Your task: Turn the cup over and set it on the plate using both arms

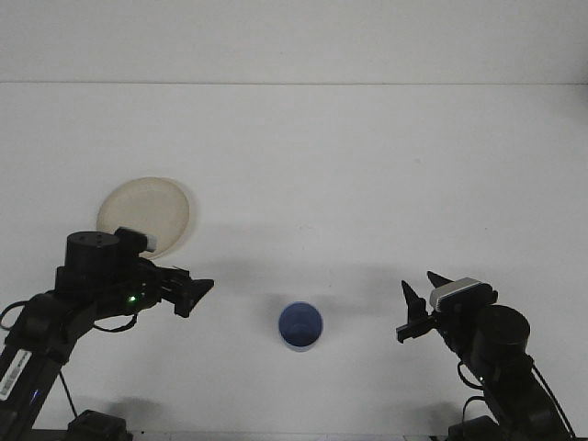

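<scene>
The blue cup point(300, 326) stands upright on the white table point(367, 165), its opening facing up. Left of the cup and apart from it, the left gripper point(195, 292) points toward it; I cannot tell if its fingers are open or closed. Right of the cup, the right gripper point(421, 299) has its fingers spread open and holds nothing. The cream plate point(147, 214) lies up and to the left of the cup, partly behind the left arm.
</scene>
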You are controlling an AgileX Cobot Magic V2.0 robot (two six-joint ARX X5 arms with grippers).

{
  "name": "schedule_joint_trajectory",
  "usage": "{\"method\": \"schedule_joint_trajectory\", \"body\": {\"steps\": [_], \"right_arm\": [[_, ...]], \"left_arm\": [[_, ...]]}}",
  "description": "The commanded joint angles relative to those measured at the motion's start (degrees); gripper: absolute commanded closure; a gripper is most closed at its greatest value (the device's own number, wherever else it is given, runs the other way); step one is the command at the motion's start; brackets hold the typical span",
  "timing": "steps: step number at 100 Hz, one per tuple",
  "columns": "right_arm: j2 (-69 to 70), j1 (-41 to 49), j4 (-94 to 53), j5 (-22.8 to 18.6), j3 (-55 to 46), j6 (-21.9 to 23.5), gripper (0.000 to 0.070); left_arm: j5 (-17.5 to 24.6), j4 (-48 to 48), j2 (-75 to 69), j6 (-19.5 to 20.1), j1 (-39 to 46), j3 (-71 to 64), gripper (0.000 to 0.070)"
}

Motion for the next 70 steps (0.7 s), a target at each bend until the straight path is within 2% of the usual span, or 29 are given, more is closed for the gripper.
{"method": "schedule_joint_trajectory", "body": {"steps": [1, 25, 57, 70], "right_arm": [[-0.1, 0.1, 0.6, 0.2, 0.2, 0.7, 0.0353], [-0.1, 0.1, 0.6, 0.2, 0.2, 0.3, 0.0353], [-0.1, 0.1, 0.7, 0.1, 0.2, 0.2, 0.0353], [-0.1, 0.1, 0.6, 0.0, 0.2, 0.2, 0.0353]], "left_arm": [[0.5, -1.7, 3.4, 3.4, -2.6, 2.8, 0.0185], [-1.4, -4.4, 14.5, 3.6, -14.3, 8.7, 0.0197], [-12.2, -0.9, 25.8, 2.0, -26.5, 12.7, 0.0196], [-12.7, 3.3, 29.2, -0.8, -29.2, 12.8, 0.0197]]}}
